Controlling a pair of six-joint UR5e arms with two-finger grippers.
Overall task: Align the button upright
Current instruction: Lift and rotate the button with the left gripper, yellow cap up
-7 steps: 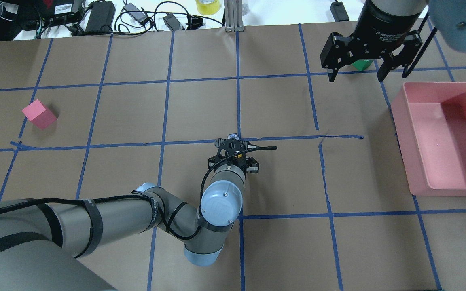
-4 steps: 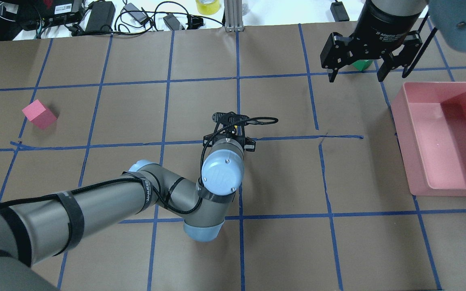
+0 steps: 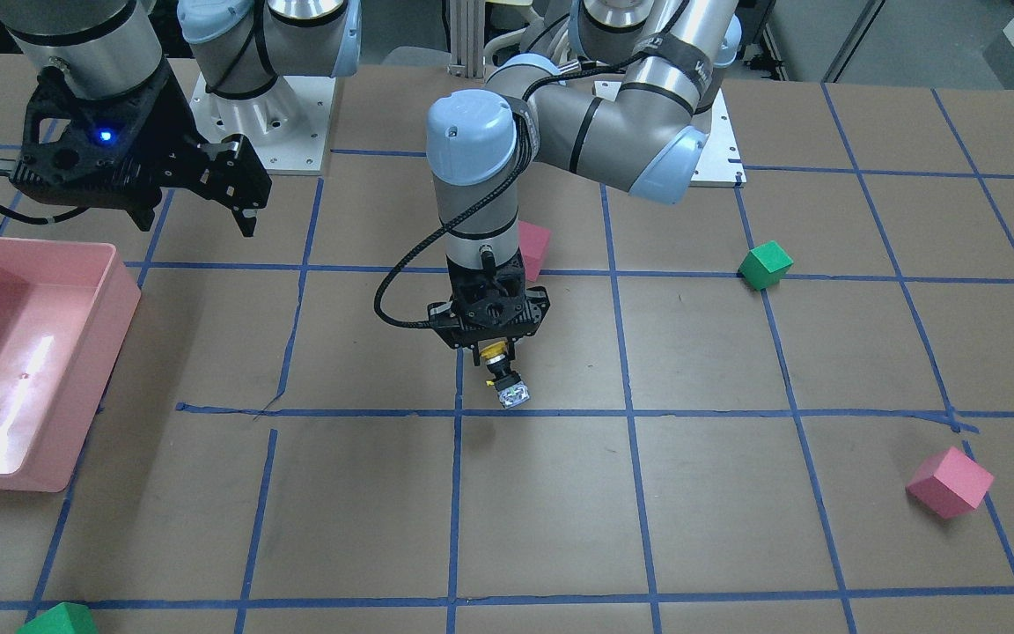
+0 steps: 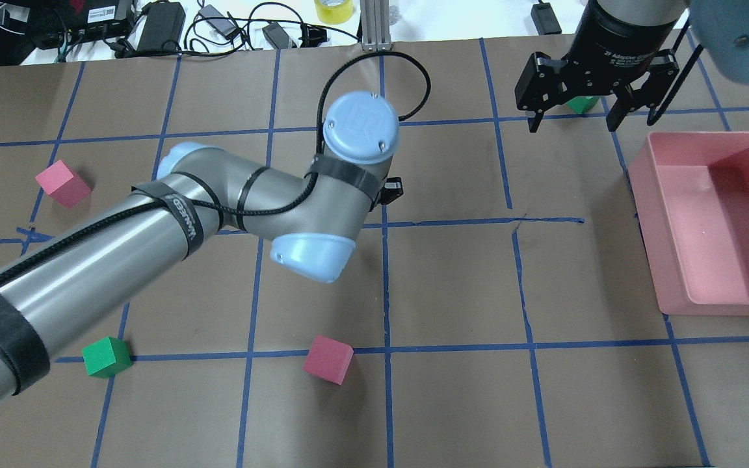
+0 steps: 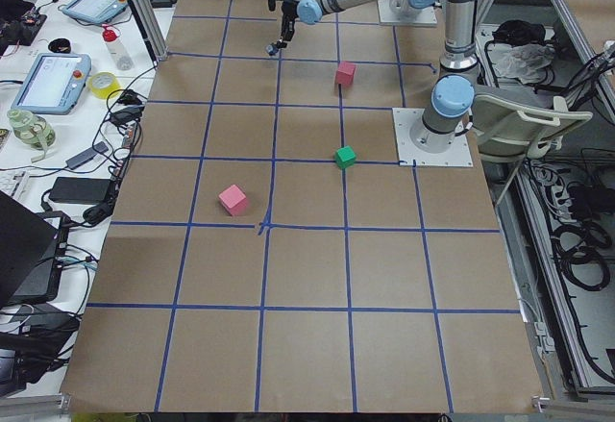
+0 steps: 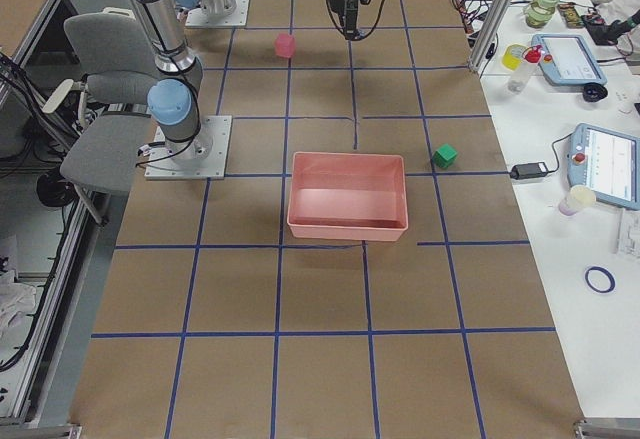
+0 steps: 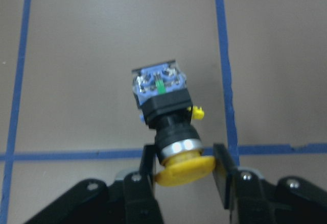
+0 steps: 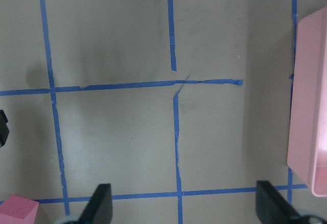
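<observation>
The button (image 3: 507, 384) has a yellow cap, a black body and a pale blue-grey base. It hangs from my left gripper (image 3: 493, 350), which points down and is shut on the yellow cap. In the left wrist view the fingers (image 7: 148, 168) clamp the cap and the button (image 7: 162, 99) points away, base outward and a little tilted, over a blue tape line. In the overhead view my left wrist (image 4: 360, 127) hides the gripper and the button. My right gripper (image 4: 569, 116) is open and empty at the far right; it also shows in the front view (image 3: 208, 198).
A pink bin (image 4: 649, 195) stands at the right edge, also seen in the front view (image 3: 124, 291). Pink cubes (image 4: 62, 184) (image 4: 328, 359) and a green cube (image 4: 106, 357) lie on the left half. Another green cube (image 4: 584, 104) sits behind the right gripper.
My left arm has swung forward and up, and its wrist now covers the button's spot in the overhead view. Two cubes it covered now show. The right arm has not moved.
</observation>
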